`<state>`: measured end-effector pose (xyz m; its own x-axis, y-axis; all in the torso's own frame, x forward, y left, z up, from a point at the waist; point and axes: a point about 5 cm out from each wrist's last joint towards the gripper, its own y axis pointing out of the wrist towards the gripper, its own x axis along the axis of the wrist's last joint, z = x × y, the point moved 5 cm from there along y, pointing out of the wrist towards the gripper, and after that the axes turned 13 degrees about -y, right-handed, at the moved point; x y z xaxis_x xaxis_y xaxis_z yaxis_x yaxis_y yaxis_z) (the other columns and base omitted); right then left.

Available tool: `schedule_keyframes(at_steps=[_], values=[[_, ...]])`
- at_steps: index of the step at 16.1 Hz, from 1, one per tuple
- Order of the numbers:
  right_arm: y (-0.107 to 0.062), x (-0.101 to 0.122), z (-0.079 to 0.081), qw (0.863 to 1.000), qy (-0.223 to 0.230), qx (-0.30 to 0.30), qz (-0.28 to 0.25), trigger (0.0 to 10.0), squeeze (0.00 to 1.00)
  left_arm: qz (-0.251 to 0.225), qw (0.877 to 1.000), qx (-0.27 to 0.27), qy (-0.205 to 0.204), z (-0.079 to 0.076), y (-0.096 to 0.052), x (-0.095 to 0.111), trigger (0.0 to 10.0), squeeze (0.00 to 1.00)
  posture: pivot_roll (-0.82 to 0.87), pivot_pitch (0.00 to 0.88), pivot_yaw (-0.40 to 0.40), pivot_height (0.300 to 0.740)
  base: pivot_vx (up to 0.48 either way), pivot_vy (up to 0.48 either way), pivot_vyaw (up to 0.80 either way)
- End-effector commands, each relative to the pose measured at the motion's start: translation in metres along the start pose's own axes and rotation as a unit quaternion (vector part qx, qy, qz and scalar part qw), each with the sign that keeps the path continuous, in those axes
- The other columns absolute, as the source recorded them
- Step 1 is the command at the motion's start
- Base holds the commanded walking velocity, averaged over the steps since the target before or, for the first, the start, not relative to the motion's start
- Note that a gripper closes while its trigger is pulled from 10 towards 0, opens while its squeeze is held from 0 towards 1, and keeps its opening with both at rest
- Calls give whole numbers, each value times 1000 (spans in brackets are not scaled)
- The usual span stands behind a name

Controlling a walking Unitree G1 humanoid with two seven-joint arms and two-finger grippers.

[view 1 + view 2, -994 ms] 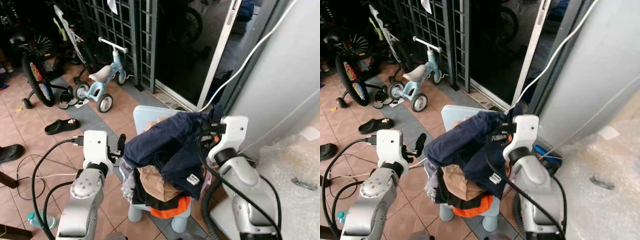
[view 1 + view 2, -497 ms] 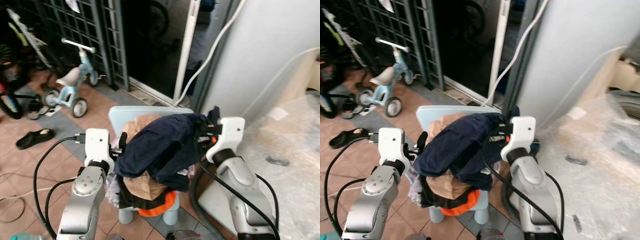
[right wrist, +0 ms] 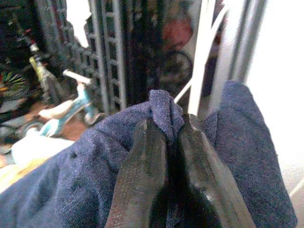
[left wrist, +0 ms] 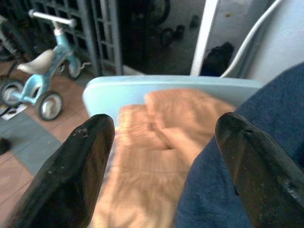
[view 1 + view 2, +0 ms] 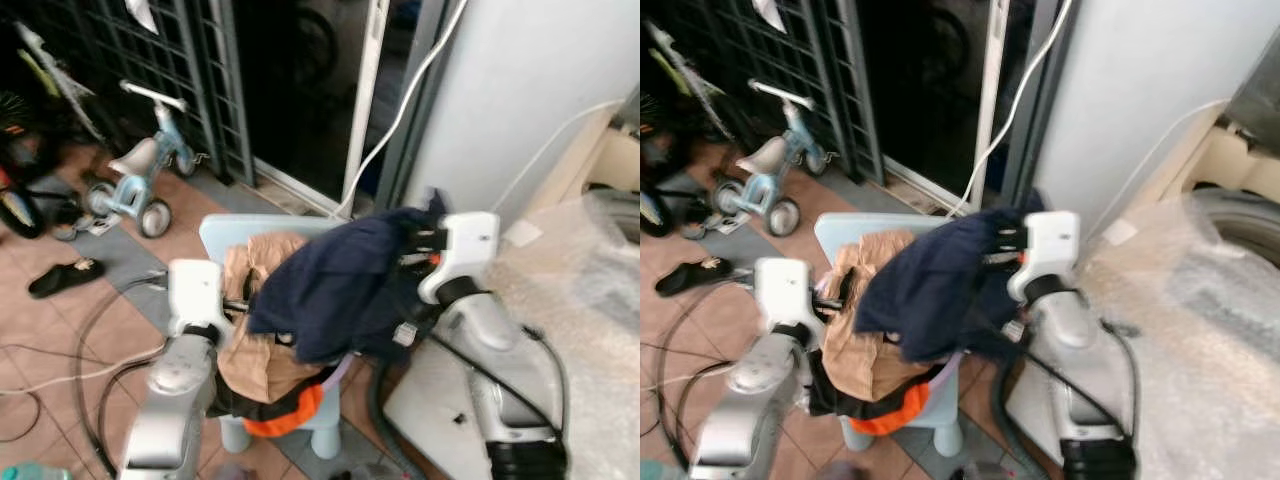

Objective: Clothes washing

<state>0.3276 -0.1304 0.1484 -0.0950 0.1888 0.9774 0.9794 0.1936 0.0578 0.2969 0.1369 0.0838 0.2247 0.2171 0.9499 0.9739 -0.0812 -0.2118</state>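
A heap of clothes lies on a light blue plastic chair (image 5: pixel 225 232): a tan garment (image 5: pixel 255 340) on top, with orange cloth (image 5: pixel 285 415) and black cloth under it. My right gripper (image 3: pixel 172 126) is shut on a fold of a navy blue garment (image 5: pixel 335 285). It holds the garment up over the right side of the heap, where the cloth drapes down. My left gripper (image 4: pixel 164 123) is open at the heap's left side, with the tan garment and the navy garment's edge between its fingers (image 4: pixel 90 156). My left gripper (image 5: pixel 240 300) is partly hidden by the clothes.
A bulky item wrapped in bubble wrap (image 5: pixel 590 290) stands close on the right against a white wall. A white hose (image 5: pixel 400 100) runs up beside a dark doorway. A child's tricycle (image 5: pixel 135 165), a sandal (image 5: pixel 55 278) and floor cables (image 5: pixel 60 370) lie to the left.
The camera has swung right and blurred. My right gripper has carried the navy garment up and to the right off the heap, uncovering the tan garment. The left gripper stays open beside the pile.
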Motion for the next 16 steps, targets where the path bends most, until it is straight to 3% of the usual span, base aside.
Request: schedule_keyframes(at_steps=[1,3,8,10,12,13,16], values=[[7,15,-6,999,-8,-16,-29,10000,0,3,1000,8,4,5,0,-1,10000,0,-18,0,-7,740,0,-439,0],[12,20,-14,999,-19,-32,-36,10000,0,4,1000,7,4,5,1,-1,10000,0,-19,0,-6,740,0,-422,0],[25,34,-39,995,-48,-75,-55,10000,0,-4,1000,6,-5,5,2,1,10000,0,-18,0,-4,740,0,0,-320],[33,47,-60,989,-65,-111,-69,10000,0,-4,1000,7,-5,5,2,2,10000,0,-20,0,-3,740,0,0,-400],[39,54,-101,977,-72,-191,-57,10000,0,-7,1000,8,-9,5,2,3,10000,0,-21,0,-5,740,0,0,-800],[38,51,-112,974,-71,-212,-47,10000,0,-10,1000,10,-14,5,3,4,10000,0,-21,0,-6,740,0,0,-800],[34,34,-123,967,-80,-241,-6,10000,0,-8,999,14,-33,6,3,3,10000,0,-20,0,-9,740,0,0,-800]])
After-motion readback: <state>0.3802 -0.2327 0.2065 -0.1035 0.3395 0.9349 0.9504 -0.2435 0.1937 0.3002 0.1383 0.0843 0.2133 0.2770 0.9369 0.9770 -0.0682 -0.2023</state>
